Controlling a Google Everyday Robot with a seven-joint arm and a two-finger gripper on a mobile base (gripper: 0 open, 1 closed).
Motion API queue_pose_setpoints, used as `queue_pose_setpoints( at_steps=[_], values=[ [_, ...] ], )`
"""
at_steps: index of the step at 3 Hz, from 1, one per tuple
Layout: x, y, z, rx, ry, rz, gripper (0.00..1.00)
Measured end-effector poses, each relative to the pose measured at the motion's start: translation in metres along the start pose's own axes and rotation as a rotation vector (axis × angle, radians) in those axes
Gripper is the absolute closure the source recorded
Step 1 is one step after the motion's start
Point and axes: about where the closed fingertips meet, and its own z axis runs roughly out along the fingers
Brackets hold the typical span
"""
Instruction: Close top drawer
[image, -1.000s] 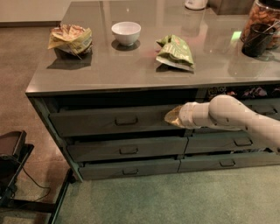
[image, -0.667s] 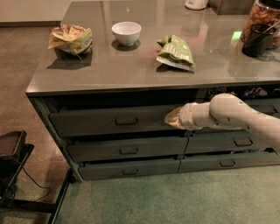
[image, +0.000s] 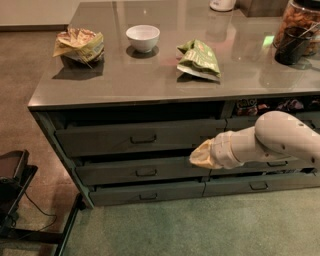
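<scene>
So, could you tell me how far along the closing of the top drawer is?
Done: the closing. The gripper sits at the right end of the top drawer, by its lower edge. In hand: unclear, as I cannot tell whether the gripper touches the front. Left: nothing of the closing. The drawer front looks flush with the others, with a dark gap above it under the counter.

Covered by the gripper (image: 202, 156), low at the right end of the top drawer (image: 135, 140): that lower corner of the front, plus the upper corner of the drawer below (image: 145, 172). Cut off at the right edge: the arm (image: 270, 142) and the jar (image: 300, 27). Clipped at the top: a white container (image: 222, 4); at the left, a black stand (image: 12, 180). Too dim to identify: clutter (image: 265, 106) under the surface (image: 150, 75).
</scene>
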Motion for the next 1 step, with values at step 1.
queue_pose_setpoints(
  at_steps=[1],
  values=[
    [-0.0007, 0.0056, -0.0013, -0.016, 0.000, 0.001, 0.82]
  ],
)
